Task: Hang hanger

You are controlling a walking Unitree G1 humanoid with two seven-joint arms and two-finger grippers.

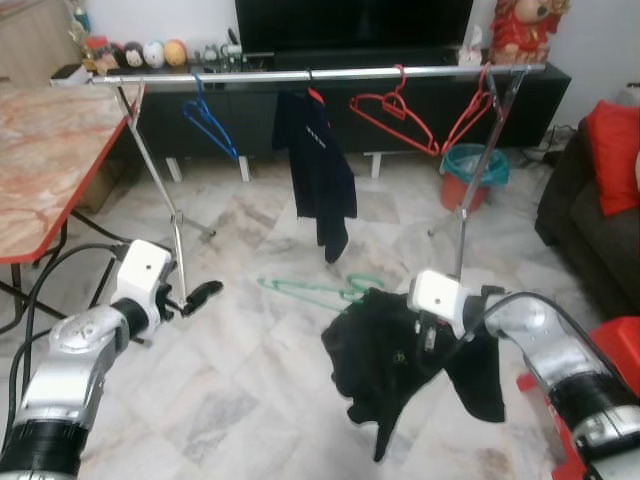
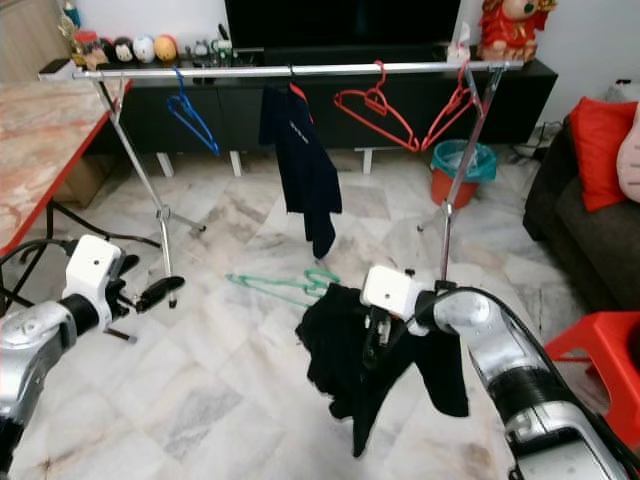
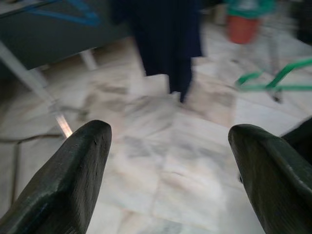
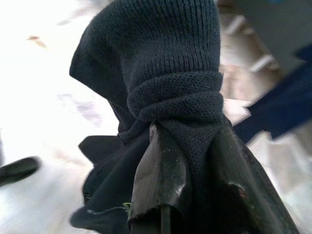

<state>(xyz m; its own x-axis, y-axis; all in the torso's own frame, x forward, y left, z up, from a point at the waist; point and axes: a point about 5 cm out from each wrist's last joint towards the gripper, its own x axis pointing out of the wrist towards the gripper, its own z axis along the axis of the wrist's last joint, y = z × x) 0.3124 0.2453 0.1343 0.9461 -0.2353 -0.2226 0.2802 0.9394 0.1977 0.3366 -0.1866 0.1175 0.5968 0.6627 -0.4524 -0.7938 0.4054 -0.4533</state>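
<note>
A green hanger [image 1: 320,291] hangs above the marble floor in front of the silver clothes rail [image 1: 300,75], its end in the garment that my right gripper holds. On the rail hang a blue hanger [image 1: 208,120], a dark garment [image 1: 320,170] and two red hangers [image 1: 395,115]. My right gripper [image 1: 428,335] is shut on a black knitted garment [image 1: 385,365], which dangles above the floor just right of the green hanger; the wrist view has the knit bunched over the fingers [image 4: 161,185]. My left gripper [image 1: 200,294] hovers open and empty left of the green hanger [image 3: 273,80].
A marble-topped table [image 1: 50,170] with a red edge stands at the left. By the rail's right leg is a red and teal bin [image 1: 472,175]. A dark sofa [image 1: 580,220] and a red stool [image 1: 620,345] are on the right, with a black TV cabinet [image 1: 560,95] behind.
</note>
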